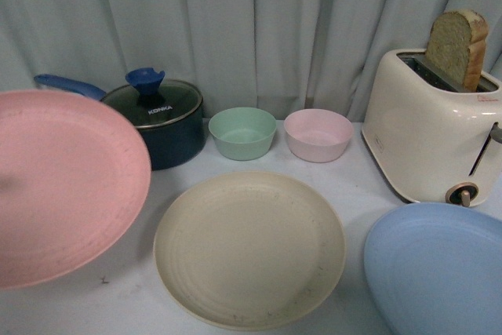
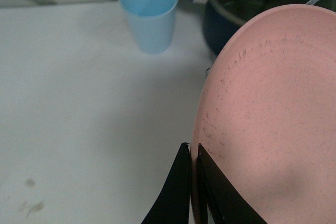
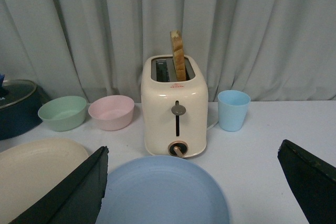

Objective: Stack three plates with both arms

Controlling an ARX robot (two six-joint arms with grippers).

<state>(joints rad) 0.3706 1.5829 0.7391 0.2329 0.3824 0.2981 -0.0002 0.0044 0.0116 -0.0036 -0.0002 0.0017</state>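
Front view: 3 plates – pink (image 1: 63, 186), cream (image 1: 249, 249), blue (image 1: 439, 268); 2 sm. bowls (image 1: 242, 132)

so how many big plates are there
3: a round matte pink plate held up at left, a round cream-beige plate flat in the middle, a round light blue plate at right. None look hidden.

Room beside, clutter behind
I see bare worktop (image 2: 79, 119) beside the pink plate (image 1: 63, 186); the toaster (image 1: 431, 135) stands just behind the blue plate (image 1: 439, 268).
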